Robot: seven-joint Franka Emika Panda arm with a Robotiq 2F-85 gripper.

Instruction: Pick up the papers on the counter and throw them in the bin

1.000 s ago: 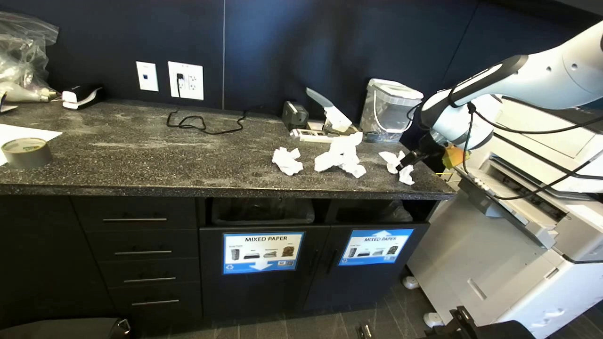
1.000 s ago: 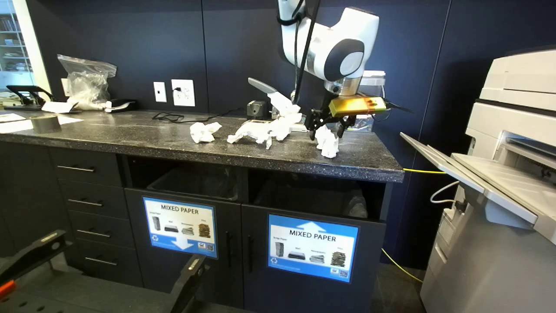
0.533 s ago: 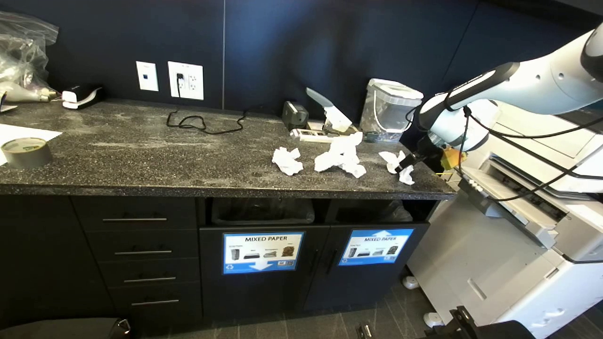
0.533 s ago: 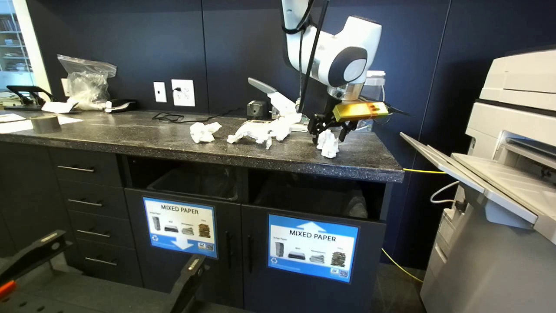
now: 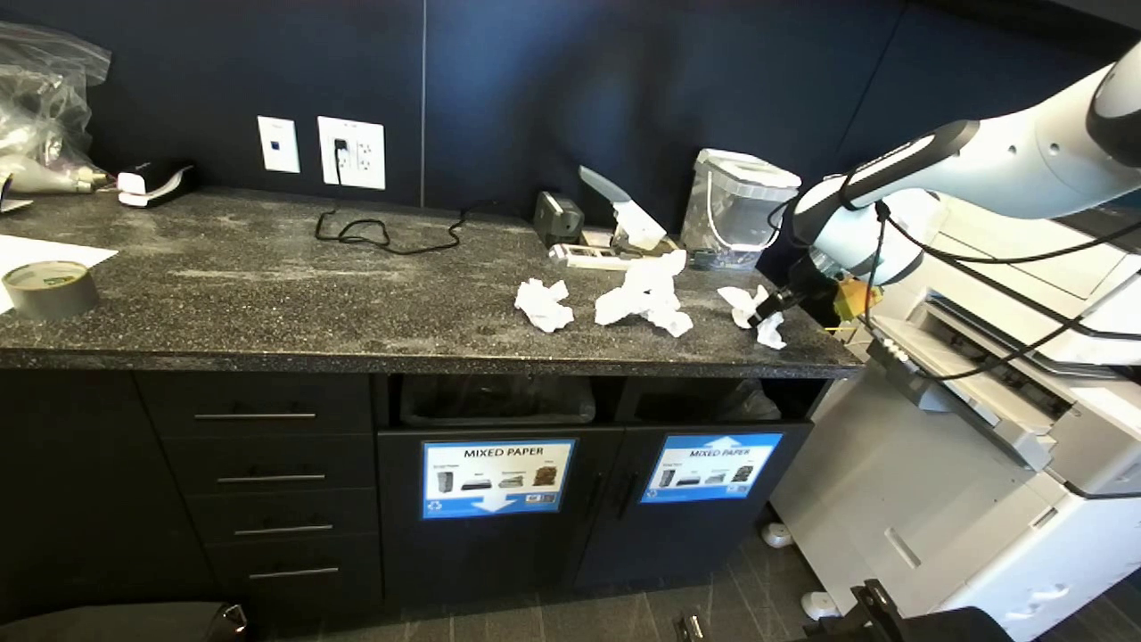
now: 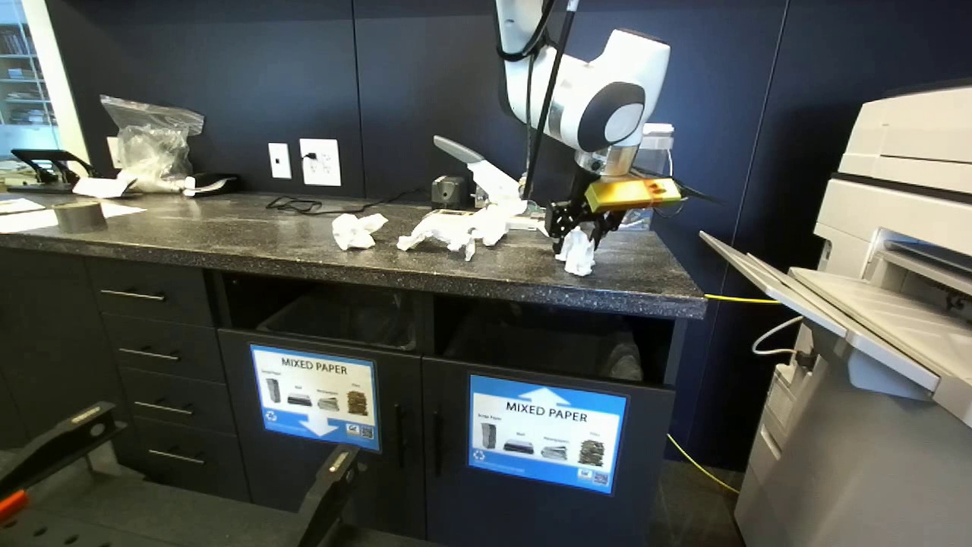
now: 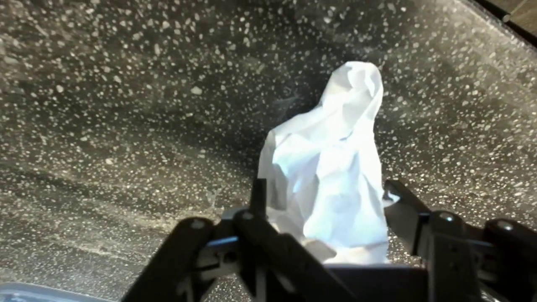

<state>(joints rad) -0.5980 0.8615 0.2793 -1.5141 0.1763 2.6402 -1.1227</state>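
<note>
Left wad [image 5: 543, 305] and middle clump [image 5: 644, 299] can wait — the right wad [image 7: 329, 167] is the step in hand, on the counter [image 5: 294, 308] near its right end; none of the three binned. My gripper [image 7: 325, 191] sits low over it, fingers [image 7: 405, 203] apart, one each side of the paper; their edges look to meet it, but no firm pinch shows. I'd want a slow, even squeeze, low enough to catch the thick part — a shallow nip could let folds slide out. Then straight up, look for dragging bits, and swing to the near side clear of the edge before going down, since the bins [image 5: 499, 418] sit under the counter behind slots.

Materials, left to right. Counter, end to end: hard dark stone, pale specks, thick edge, so not much give if fingertips hit. Tape [image 5: 53, 299]: smooth, squat ring. Left wad: compact, jagged, matte white. Clump: lumpier, with a raised peak; one paper or two touching, can't tell. Tub [image 5: 740, 214]: clear, stiff plastic, far side. Right wad: thin creased sheet, sharp folds, narrow tongue poking out past the fingers; should crush easily, with little spring. Printer [image 5: 909, 517]: rigid pale shell, rightmost.
</note>
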